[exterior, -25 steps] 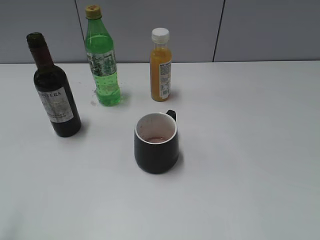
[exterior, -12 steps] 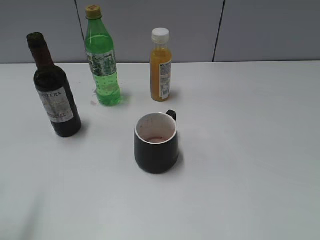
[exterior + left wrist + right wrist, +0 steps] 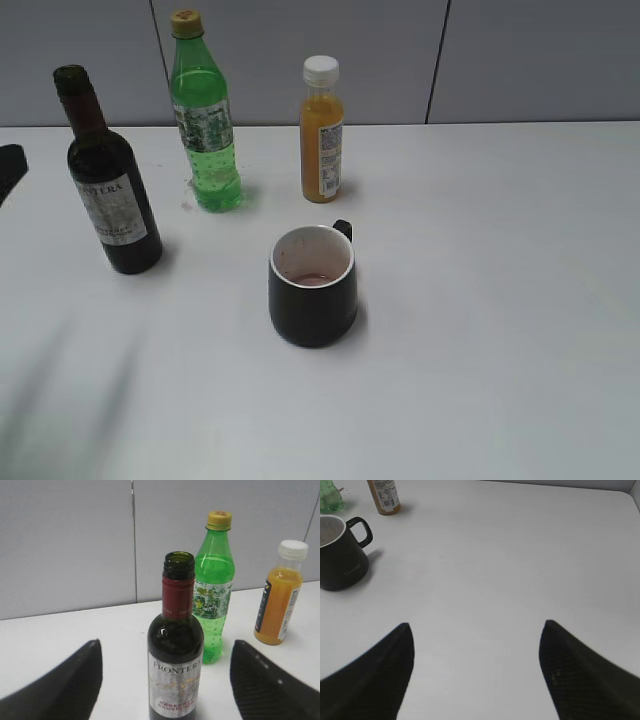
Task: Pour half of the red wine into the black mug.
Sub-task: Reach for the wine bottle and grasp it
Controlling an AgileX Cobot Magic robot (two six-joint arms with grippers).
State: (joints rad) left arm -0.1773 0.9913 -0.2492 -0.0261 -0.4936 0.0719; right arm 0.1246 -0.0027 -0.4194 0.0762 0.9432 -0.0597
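Note:
The dark green wine bottle (image 3: pixel 108 190) with a white-grey label stands upright and uncapped at the left of the table. In the left wrist view the wine bottle (image 3: pixel 176 650) sits straight ahead between the open fingers of my left gripper (image 3: pixel 165 650), not touched. A fingertip of the left gripper (image 3: pixel 8 168) shows at the left edge of the exterior view. The black mug (image 3: pixel 312 286) stands mid-table with a little reddish liquid at its bottom; it also shows in the right wrist view (image 3: pixel 342 555). My right gripper (image 3: pixel 476 625) is open and empty over bare table.
A bright green soda bottle (image 3: pixel 205 125) and a small orange juice bottle (image 3: pixel 321 132) stand behind the mug near the grey wall. Both also show in the left wrist view: the green bottle (image 3: pixel 214 590) and the juice bottle (image 3: pixel 279 597). The white table (image 3: pixel 480 300) stretches right.
A fingertip of my left gripper has come into the exterior view at the left edge, beside the wine bottle. Shadows have appeared at the lower left. Bottles and mug have not moved.

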